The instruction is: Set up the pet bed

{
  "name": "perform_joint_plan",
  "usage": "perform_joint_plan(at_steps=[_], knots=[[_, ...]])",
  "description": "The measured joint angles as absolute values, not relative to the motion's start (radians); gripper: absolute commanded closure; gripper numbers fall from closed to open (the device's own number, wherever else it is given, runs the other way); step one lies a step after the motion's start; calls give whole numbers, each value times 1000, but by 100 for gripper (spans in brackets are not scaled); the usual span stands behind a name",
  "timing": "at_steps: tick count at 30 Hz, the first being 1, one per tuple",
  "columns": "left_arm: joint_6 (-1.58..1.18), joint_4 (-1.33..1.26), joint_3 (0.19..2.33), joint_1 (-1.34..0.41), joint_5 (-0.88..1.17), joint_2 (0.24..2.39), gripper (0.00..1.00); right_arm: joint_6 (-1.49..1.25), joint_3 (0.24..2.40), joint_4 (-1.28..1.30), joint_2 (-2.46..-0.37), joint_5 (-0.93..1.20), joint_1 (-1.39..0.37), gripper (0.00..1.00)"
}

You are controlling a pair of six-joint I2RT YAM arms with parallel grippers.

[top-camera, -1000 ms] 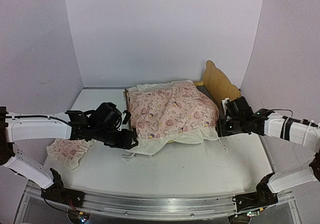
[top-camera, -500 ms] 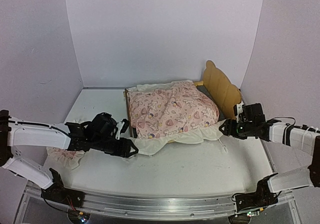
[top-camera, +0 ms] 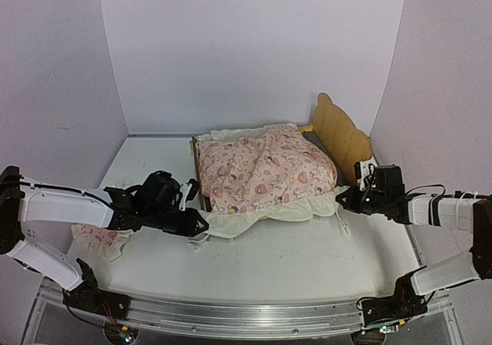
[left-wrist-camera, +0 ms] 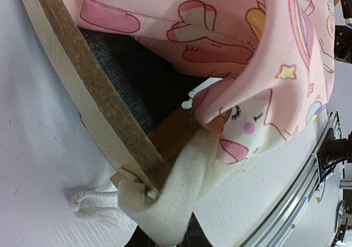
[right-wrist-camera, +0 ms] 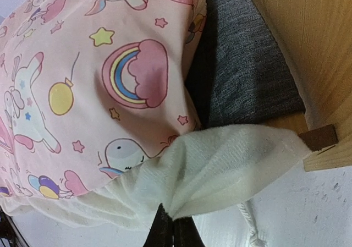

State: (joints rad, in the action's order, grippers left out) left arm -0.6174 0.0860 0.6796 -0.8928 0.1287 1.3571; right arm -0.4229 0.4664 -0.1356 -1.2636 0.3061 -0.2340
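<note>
The pet bed [top-camera: 329, 127], a plywood frame with a wavy headboard at the right, stands mid-table under a pink patterned blanket [top-camera: 263, 168] with a white ruffle. My left gripper [top-camera: 198, 223] is shut on the ruffle's near-left corner. In the left wrist view the ruffle [left-wrist-camera: 181, 192] runs down into my left gripper [left-wrist-camera: 168, 237], beside the wooden rail [left-wrist-camera: 82, 104] and the dark mattress [left-wrist-camera: 132, 76]. My right gripper [top-camera: 344, 199] is shut on the ruffle's near-right corner. The right wrist view shows my right gripper [right-wrist-camera: 173, 230] pinching the gathered ruffle [right-wrist-camera: 231, 164] below the mattress [right-wrist-camera: 242, 76].
A small pink ruffled pillow [top-camera: 96, 237] lies on the table under my left arm. White walls close the table in at the back and on both sides. A metal rail [top-camera: 246, 314] runs along the near edge.
Both grippers have closed on the blanket's white ruffle. The left gripper has shifted slightly towards the near edge, and the right gripper has stayed at the right of the bed.
</note>
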Motion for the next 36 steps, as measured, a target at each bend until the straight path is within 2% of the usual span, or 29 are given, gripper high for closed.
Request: perform_joint_plan(at_steps=[2, 10, 22, 25, 28, 30, 33, 36], knots=[[-628, 96, 680, -891, 128, 1351, 100, -423, 473, -97, -1242, 297, -234, 100], [-665, 184, 688, -891, 130, 1184, 100, -415, 595, 180, -1120, 172, -234, 100], [-712, 227, 714, -889, 128, 1185, 100, -390, 711, 345, -1163, -7, -249, 98], [-716, 226, 714, -889, 129, 1187, 100, -326, 749, 358, -1204, -6, -249, 70], [-715, 236, 724, -884, 128, 1212, 100, -279, 804, 395, -1253, 16, -241, 53], [-715, 238, 739, -882, 122, 1243, 100, -256, 804, 452, -1246, 47, -242, 44], [-714, 236, 757, -881, 101, 1268, 100, -234, 798, 572, -1174, 43, -287, 37], [-713, 234, 766, -877, 83, 1269, 100, -199, 807, 635, -1100, -4, -425, 32]])
